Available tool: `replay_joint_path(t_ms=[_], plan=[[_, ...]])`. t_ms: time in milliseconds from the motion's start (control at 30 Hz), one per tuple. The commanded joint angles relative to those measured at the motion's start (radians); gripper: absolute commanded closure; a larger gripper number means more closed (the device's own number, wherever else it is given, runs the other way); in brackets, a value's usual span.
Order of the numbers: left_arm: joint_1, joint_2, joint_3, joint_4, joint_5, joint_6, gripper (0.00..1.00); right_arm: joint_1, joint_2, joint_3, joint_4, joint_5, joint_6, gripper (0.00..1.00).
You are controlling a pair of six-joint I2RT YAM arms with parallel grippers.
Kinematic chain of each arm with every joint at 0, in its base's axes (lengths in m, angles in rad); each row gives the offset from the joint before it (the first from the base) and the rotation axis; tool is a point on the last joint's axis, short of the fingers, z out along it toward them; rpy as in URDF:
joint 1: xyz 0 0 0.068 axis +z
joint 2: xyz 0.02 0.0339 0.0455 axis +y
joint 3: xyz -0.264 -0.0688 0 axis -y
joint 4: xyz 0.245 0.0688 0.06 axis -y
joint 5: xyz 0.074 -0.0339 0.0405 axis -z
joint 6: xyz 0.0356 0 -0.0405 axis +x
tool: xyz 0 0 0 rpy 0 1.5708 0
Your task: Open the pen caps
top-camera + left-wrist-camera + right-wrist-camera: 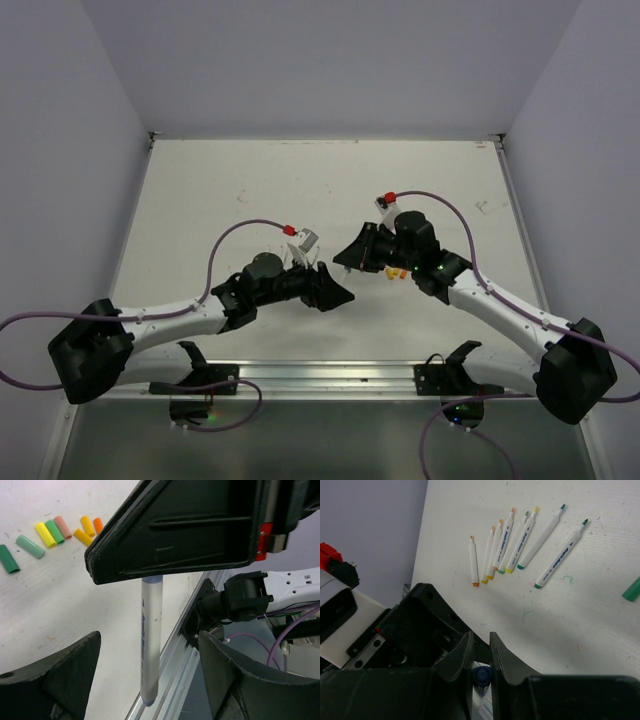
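Pinching a blue pen cap [481,674], the right fingers [461,656] dangle its white pen [151,640]. Beside it, the left fingers [60,675] stand released, one on either side, not touching.

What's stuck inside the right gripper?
The blue top of a white pen, pinched in the shut right gripper. Its body sticks out. The fingers cover the rest of that top.

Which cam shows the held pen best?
Left wrist: the held pen shows nearly full length, hanging from the right gripper. Right wrist shows only its blue end. Top external: too small to tell.
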Motion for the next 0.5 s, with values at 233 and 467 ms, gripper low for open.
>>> replay_joint_path(t_ms=[233,467], plan=[[-0.004,0.107,0.034,0.202,0.102,-0.056,1.0,0.002,0.001,0.007,0.025,0.107,-0.005,1.0],[-0.018,0.038,-0.041,0.15,-0.033,-0.104,1.0,-0.008,0.044,0.038,0.125,0.348,-0.069,1.0]])
